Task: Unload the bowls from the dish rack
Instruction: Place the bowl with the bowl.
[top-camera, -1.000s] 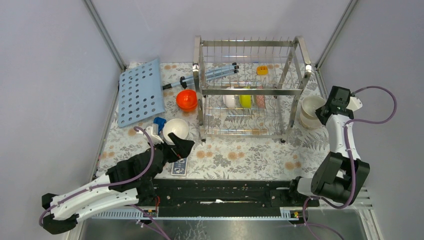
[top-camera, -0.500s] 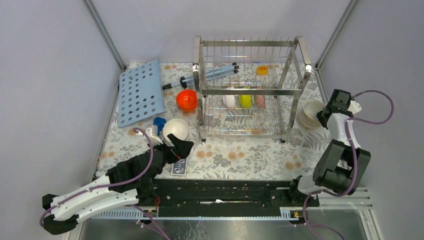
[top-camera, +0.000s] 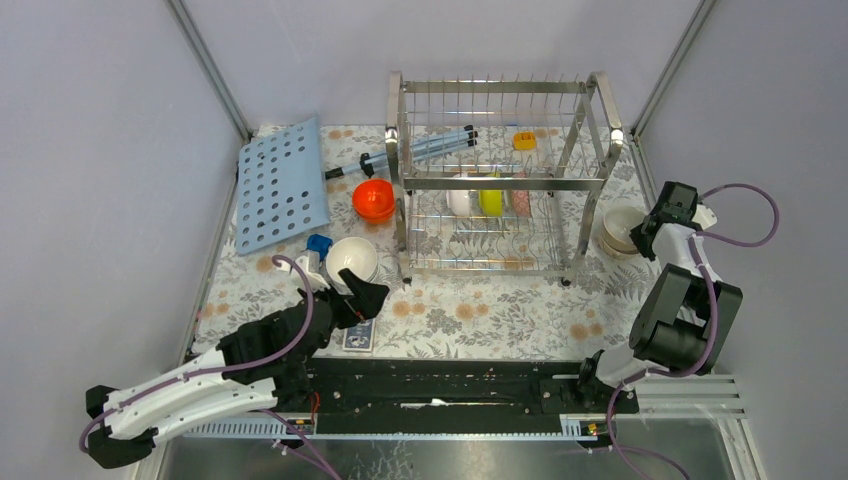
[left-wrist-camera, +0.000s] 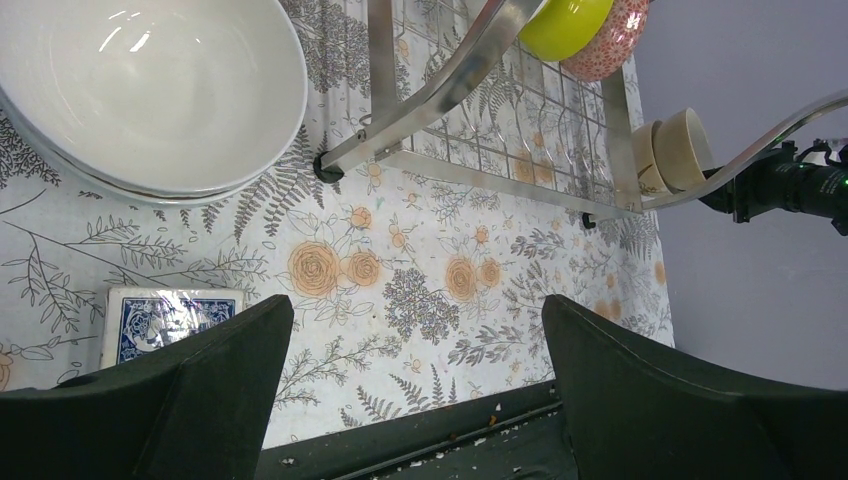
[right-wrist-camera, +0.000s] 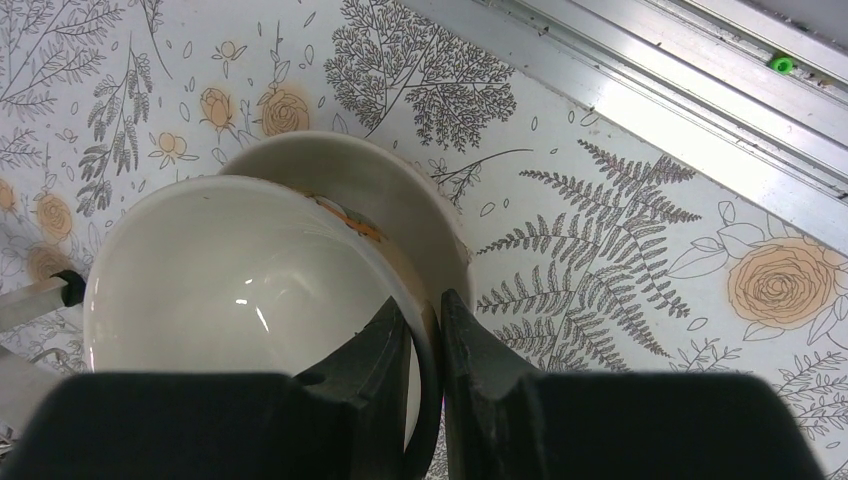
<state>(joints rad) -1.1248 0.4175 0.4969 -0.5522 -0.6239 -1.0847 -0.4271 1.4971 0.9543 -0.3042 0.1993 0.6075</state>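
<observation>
Top external view: the rack (top-camera: 500, 190) stands at the far middle of the table (top-camera: 480, 310). Three bowls (top-camera: 490, 200) stand on edge in its lower tier.

The left arm lies low, running from the near left corner slantwise toward the rack. The left gripper (top-camera: 360, 285) hangs over a card box (top-camera: 359, 333), just this side of a white bowl (top-camera: 352, 258) that stands left of the rack. In the left wrist view, the left gripper (left-wrist-camera: 420, 370) has its jaws spread wide with nothing between them. The white bowl (left-wrist-camera: 150, 90) and the card box (left-wrist-camera: 165, 320) lie ahead of it.

The right arm is folded at the right edge, its elbow near and its forearm reaching away to the spot just right of the rack. There the right gripper (top-camera: 642, 232) meets a cream bowl (top-camera: 620, 222).

In the right wrist view, the right gripper (right-wrist-camera: 428, 350) has its jaws nearly together. They pinch the rim of the cream bowl (right-wrist-camera: 240, 290), one finger (right-wrist-camera: 385, 365) inside and the other outside. This bowl sits in a second bowl (right-wrist-camera: 410, 195), shifted to one side, and the second bowl rests on the table.
</observation>
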